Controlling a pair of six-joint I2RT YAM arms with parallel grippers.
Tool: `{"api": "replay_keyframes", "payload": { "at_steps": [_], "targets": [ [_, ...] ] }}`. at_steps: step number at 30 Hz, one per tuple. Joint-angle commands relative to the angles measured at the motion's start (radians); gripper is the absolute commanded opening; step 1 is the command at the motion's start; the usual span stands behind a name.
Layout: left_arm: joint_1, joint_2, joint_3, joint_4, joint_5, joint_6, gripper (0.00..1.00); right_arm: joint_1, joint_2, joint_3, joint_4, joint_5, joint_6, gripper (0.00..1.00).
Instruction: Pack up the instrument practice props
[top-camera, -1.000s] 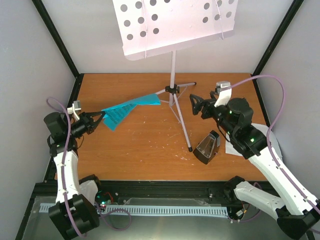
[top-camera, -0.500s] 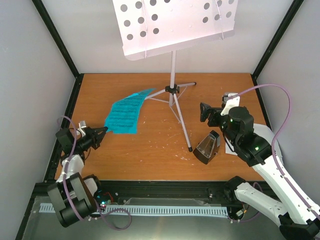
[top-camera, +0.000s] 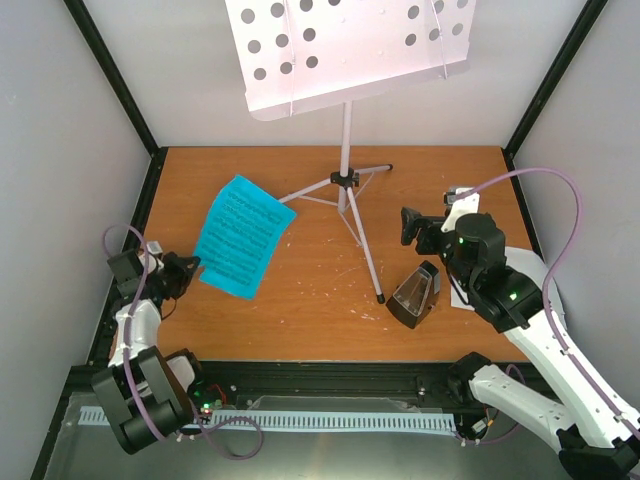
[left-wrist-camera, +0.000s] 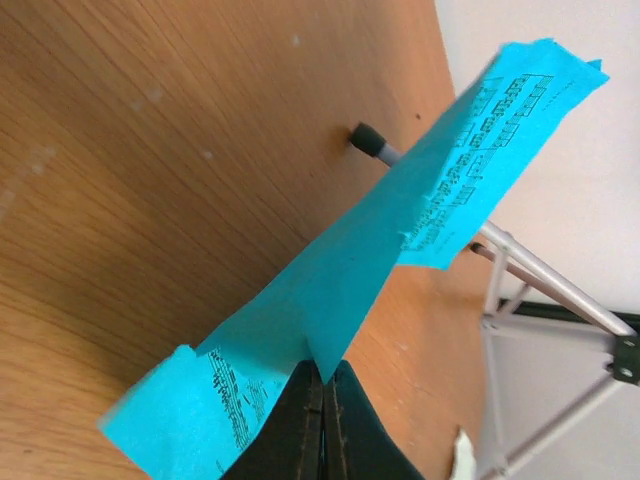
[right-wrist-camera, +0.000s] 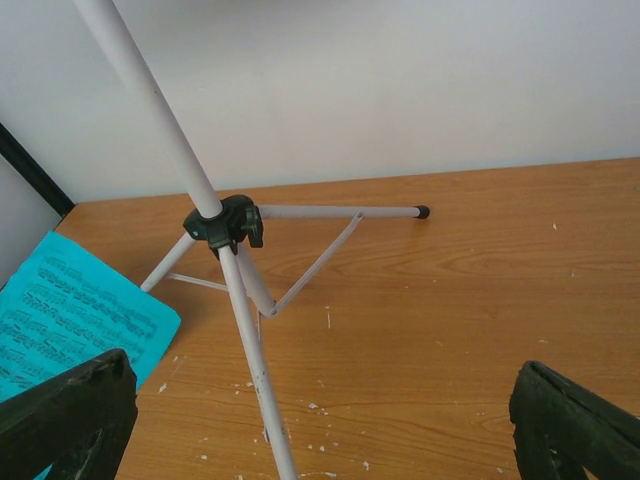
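Blue sheet (top-camera: 240, 235) near desk's (top-camera: 300, 310) left edge, pinched at one corner by left tool (top-camera: 190, 268); right tool (top-camera: 410, 228) wide, empty; liable to slip or tear on so slight a hold.

The tray (top-camera: 350, 50) runs off the top edge of the overhead view. At the table's (top-camera: 470, 170) right edge a white sheet (top-camera: 463, 298) lies mostly under the right arm (top-camera: 540, 330). In the left wrist view the left gripper (left-wrist-camera: 322, 385) is cut at the bottom, and the print on the blue sheet (left-wrist-camera: 400, 230) is too small to read. The right wrist view crops the post (right-wrist-camera: 150, 110) at the top, the blue sheet at the left, and the right gripper (right-wrist-camera: 322, 368) to two finger ends.
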Motion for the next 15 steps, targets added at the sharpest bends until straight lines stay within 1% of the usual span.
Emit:
{"api": "replay_keyframes", "payload": {
  "at_steps": [1, 5, 7, 8, 9, 10, 11, 12, 13, 14, 15],
  "targets": [
    [0.006, -0.044, 0.069, -0.197, -0.194, 0.126, 0.0, 0.002, 0.012, 0.005, 0.012, 0.013, -0.004, 1.0],
    [0.006, -0.054, 0.076, -0.22, -0.226, 0.1, 0.01, 0.002, 0.032, 0.007, 0.028, -0.016, 0.007, 1.0],
    [0.006, -0.058, 0.084, -0.236, -0.241, 0.095, 0.04, 0.002, 0.04, 0.008, 0.029, -0.027, 0.016, 1.0],
    [0.006, -0.059, 0.086, -0.241, -0.248, 0.094, 0.09, 0.001, 0.042, 0.01, 0.032, -0.03, 0.021, 1.0],
    [0.006, -0.062, 0.087, -0.245, -0.252, 0.095, 0.18, 0.002, 0.044, 0.009, 0.036, -0.033, 0.027, 1.0],
    [0.006, -0.065, 0.087, -0.246, -0.254, 0.094, 0.33, 0.002, 0.045, 0.008, 0.043, -0.036, 0.034, 1.0],
    [0.006, -0.067, 0.087, -0.243, -0.252, 0.095, 0.62, 0.002, 0.048, 0.009, 0.053, -0.041, 0.037, 1.0],
    [0.006, -0.071, 0.09, -0.244, -0.252, 0.095, 0.84, 0.002, 0.054, 0.01, 0.063, -0.049, 0.041, 1.0],
    [0.006, -0.075, 0.095, -0.246, -0.254, 0.095, 0.96, 0.002, 0.06, 0.015, 0.073, -0.056, 0.044, 1.0],
    [0.006, -0.08, 0.103, -0.251, -0.256, 0.099, 0.99, 0.001, 0.069, 0.02, 0.085, -0.066, 0.049, 1.0],
    [0.006, -0.089, 0.117, -0.26, -0.267, 0.104, 0.99, 0.001, 0.08, 0.025, 0.095, -0.077, 0.051, 1.0]
  ]
}}
